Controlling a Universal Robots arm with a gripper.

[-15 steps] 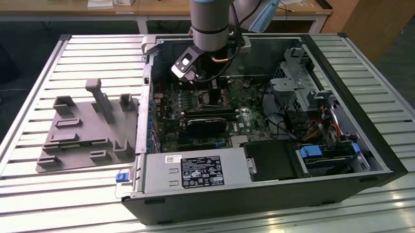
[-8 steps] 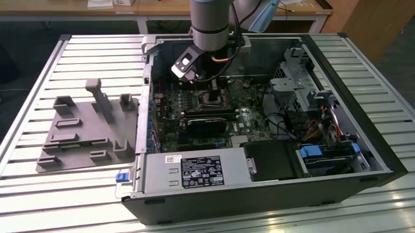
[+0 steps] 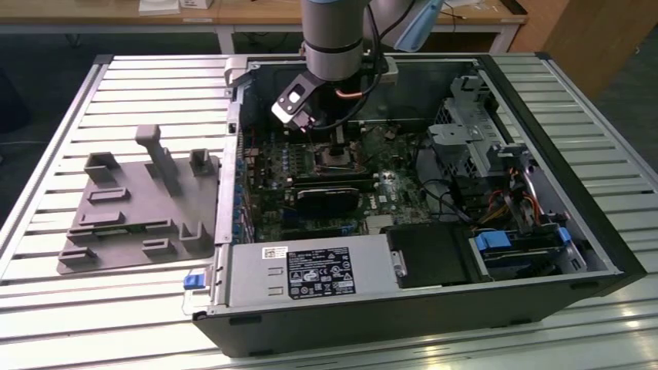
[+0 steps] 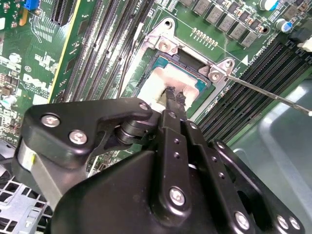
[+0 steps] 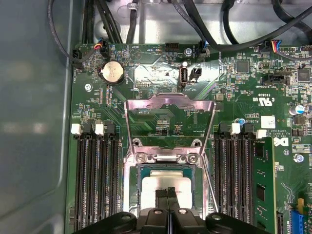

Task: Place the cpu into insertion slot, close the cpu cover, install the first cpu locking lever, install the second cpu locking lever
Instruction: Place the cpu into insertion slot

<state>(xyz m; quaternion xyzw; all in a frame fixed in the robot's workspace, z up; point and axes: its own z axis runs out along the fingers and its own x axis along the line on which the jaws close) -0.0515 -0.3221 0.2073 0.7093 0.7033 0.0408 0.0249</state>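
Note:
The cpu [image 5: 153,187] lies flat in the insertion slot [image 5: 130,190], its dull silver top facing up; it also shows in the second wrist view [image 4: 158,85]. My gripper [image 5: 170,194] is shut, its two black fingertips pressed together and resting on or just over the chip's top. The cpu cover [image 5: 170,100] is swung open, a silvery frame standing back from the socket hinge. A thin wire locking lever [image 4: 265,93] sticks out free beside the socket corner. In the exterior view my gripper [image 3: 329,145] reaches down into the open case over the socket [image 3: 335,159].
Long black memory slots [image 5: 100,180] flank the socket on both sides. A black card [image 3: 329,197] sits close in front of the socket, cables and a drive cage [image 3: 468,139] to the exterior view's right. A grey fixture [image 3: 134,208] lies on the table outside the case.

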